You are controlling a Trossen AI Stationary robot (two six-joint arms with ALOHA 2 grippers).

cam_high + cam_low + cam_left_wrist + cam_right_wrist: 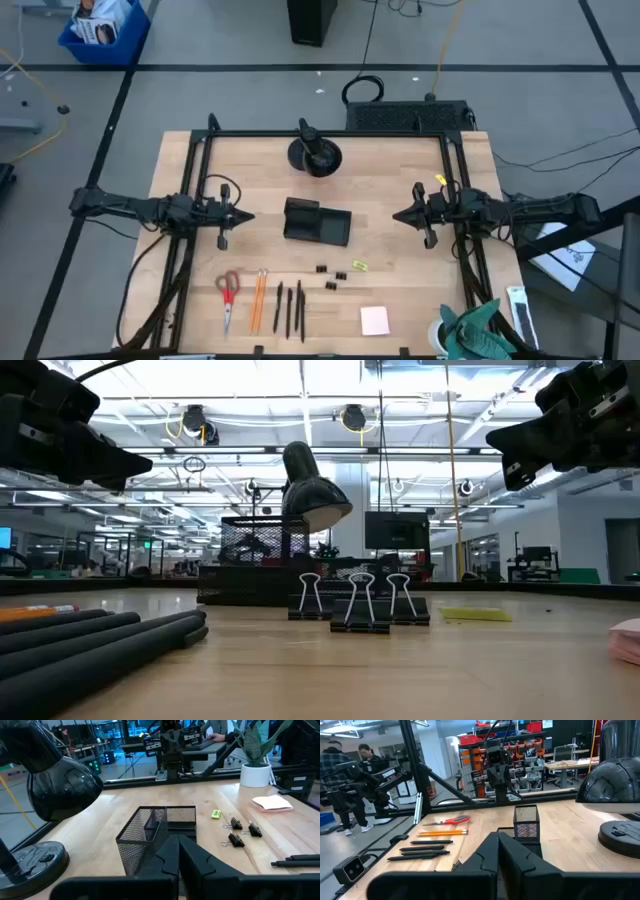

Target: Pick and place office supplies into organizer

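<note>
L gripper [243, 215] and R gripper [400, 215]: fingers pressed together, empty, hovering either side of the mesh organizer [317, 222] at table centre. Step, judged: none begun; nothing sits in the tray yet. Next move calls for opening one gripper and descending to the front row. Count: 1 red scissors [228, 293], 2 pencils [257, 299], 4 pens [289, 309], 3 binder clips [331, 275], 1 yellow item [359, 266], 1 pink pad [374, 320].

Pale wood-plank table [400, 300], black wire-mesh organizer [150, 827], glossy black lamp shade [62, 787], metal-handled binder clips [358, 605].
</note>
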